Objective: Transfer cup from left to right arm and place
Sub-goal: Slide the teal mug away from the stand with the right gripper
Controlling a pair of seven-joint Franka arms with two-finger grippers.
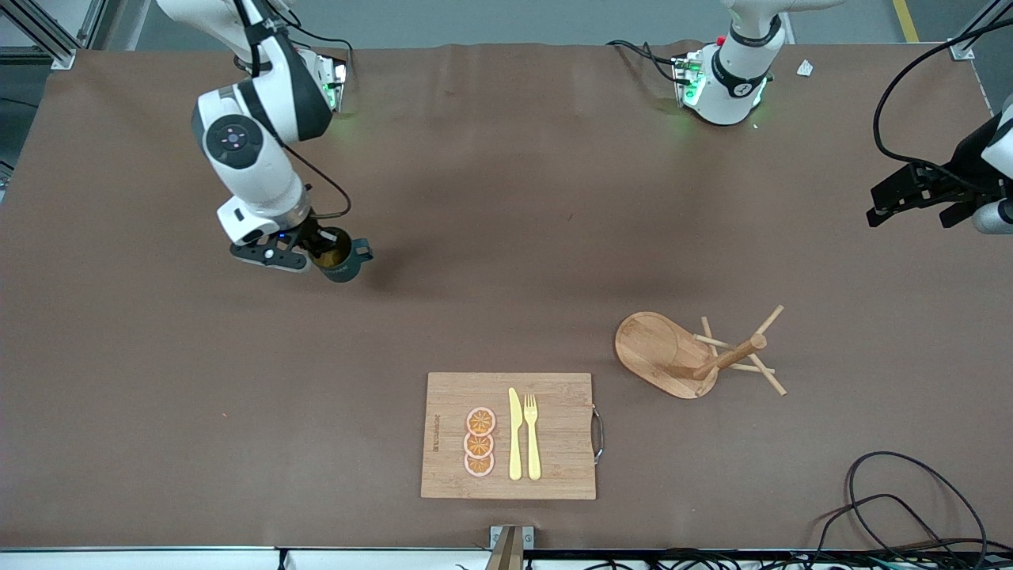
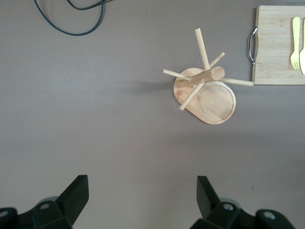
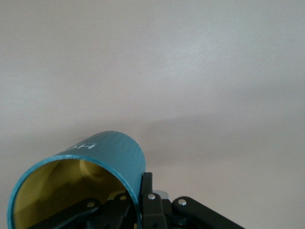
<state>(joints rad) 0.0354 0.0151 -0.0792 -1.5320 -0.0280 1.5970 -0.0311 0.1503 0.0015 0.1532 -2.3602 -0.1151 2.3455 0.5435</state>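
Nearest the front camera lies the board (image 1: pixel 507 435) with knife (image 1: pixel 515 434), fork (image 1: pixel 532 436) and fruit slices (image 1: pixel 479 442). The peg rack (image 1: pixel 696 355) lies tipped over toward my left arm's end. My right gripper (image 1: pixel 316 252) pinches the cup (image 1: pixel 342 257) by its rim, its handle barely visible. My left gripper (image 1: pixel 918 198) waits, fingers apart, partly cut off.

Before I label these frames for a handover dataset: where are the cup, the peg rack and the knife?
cup (image 1: pixel 345 264), front view, on its teal side wall below the right end effector.
peg rack (image 1: pixel 661 348), front view, on its oval wooden base.
knife (image 1: pixel 515 435), front view, mid-blade, on the cutting board.
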